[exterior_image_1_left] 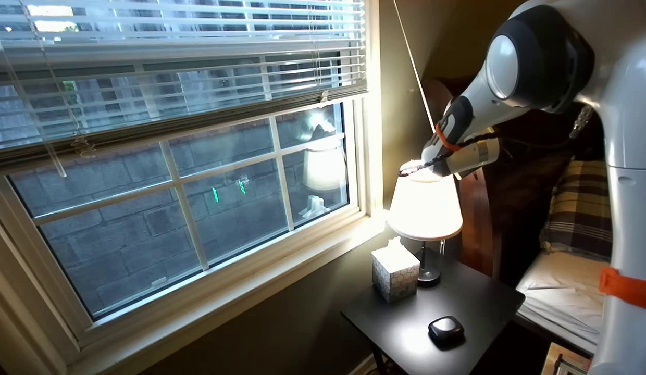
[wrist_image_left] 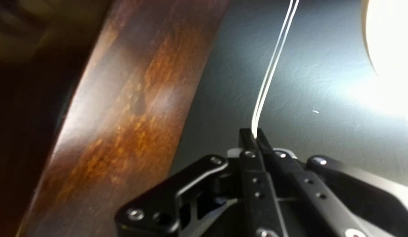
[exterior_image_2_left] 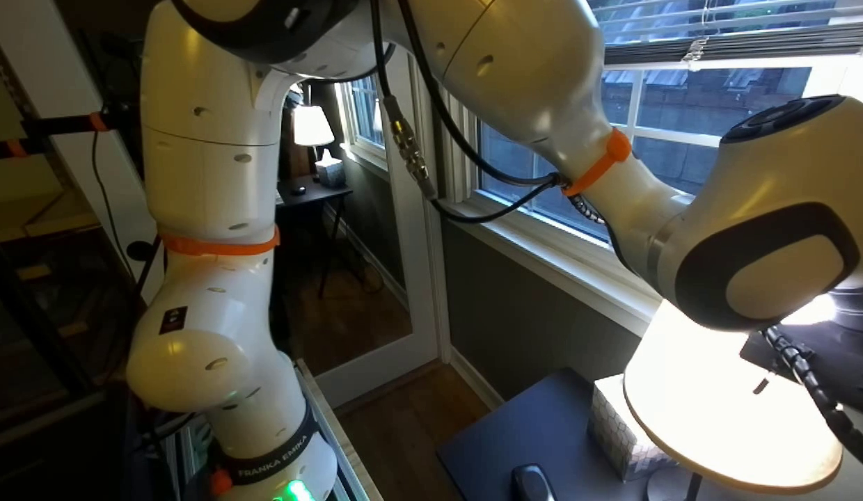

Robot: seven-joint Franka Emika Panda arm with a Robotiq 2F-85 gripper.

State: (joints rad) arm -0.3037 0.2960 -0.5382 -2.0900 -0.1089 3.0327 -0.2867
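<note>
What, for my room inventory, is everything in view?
window: one, white frame, in both exterior views
blind: one, white, over the upper window
wall: one, grey, under the window
table: one, black, near the window
lamp: one, lit white shade, on the table
tissue box: one, pale grey, beside the lamp
rounded object: one, black, on the table
wooden panel: one, brown, in the wrist view
cushion: one, brown check, beyond the table
sheet: one, pale, below the cushion
mirror: one, white frame, near the window
floor: one, brown, below the table
cord: two strands, white, between the jaws
arm: one, mostly white, near the lamp
bands: several, orange, around the arm
cable: count unclear, black, along the arm
jaws: one pair, black, closed on the cord
</note>
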